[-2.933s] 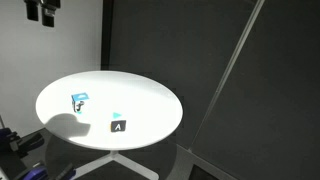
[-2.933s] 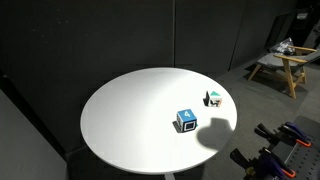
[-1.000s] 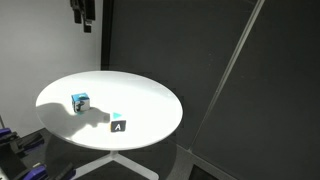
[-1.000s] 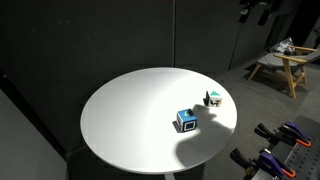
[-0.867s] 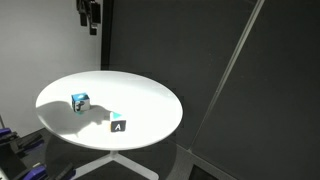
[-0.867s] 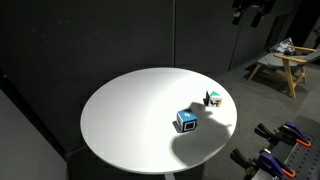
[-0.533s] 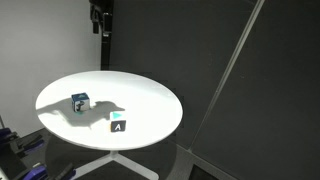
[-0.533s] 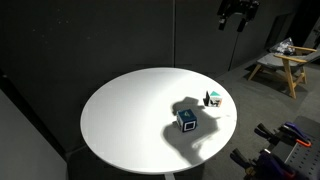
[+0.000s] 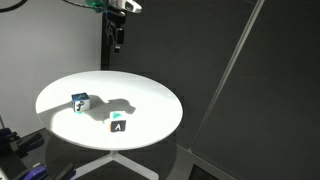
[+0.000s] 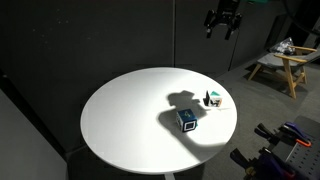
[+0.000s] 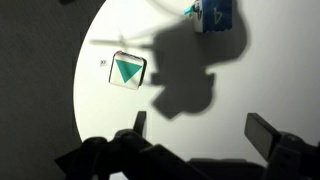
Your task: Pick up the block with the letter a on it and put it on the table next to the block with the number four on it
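The jaws stand wide apart with nothing between them. The gripper (image 11: 200, 128) hangs high above the far side of the table (image 9: 150, 92). In an exterior view, the letter A block (image 9: 118, 125) sits on the tabletop, nearer and to the right of the number four block (image 9: 80, 101), clearly apart from it.

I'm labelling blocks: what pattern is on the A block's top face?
The A block has a white top with a teal-green triangle, clearest in the wrist view.
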Robot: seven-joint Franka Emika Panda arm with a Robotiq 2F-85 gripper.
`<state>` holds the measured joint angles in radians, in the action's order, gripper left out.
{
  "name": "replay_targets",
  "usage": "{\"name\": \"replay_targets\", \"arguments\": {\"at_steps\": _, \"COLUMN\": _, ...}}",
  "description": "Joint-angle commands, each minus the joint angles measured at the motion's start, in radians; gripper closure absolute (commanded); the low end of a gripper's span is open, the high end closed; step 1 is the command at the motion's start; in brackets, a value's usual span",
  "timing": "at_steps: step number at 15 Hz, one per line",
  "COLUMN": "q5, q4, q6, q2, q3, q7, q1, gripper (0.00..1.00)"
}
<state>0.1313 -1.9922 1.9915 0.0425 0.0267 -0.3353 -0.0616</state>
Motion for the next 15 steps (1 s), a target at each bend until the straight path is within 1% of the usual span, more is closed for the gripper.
{"name": "replay_targets", "arguments": {"at_steps": 1, "q5": -0.013, "q4": 0.103, "q6": -0.006, "q2": -0.11, "q3": 0.015, "q7": -0.043, "q1": -0.002, "gripper": 0.0}}
{"name": "replay_targets", "arguments": {"at_steps": 6, "q5": -0.018, "q4": 0.153, "q6": 0.061, "q2": -0.21, "q3": 0.037, "q7": -0.038, "q1": 0.003, "gripper": 0.0}}
{"name": "replay_targets", "arguments": {"at_steps": 10, "q5": -0.039, "q4": 0.15, "q6": 0.126, "q2": -0.252, "q3": 0.05, "q7": -0.068, "q1": 0.011, "gripper": 0.0}}
{"name": "replay_targets", "arguments": {"at_steps": 15, "q5": -0.09, "q4": 0.147, "q6": 0.091, "q2": -0.282, "q3": 0.064, "q7": -0.118, "q1": 0.017, "gripper": 0.0}}
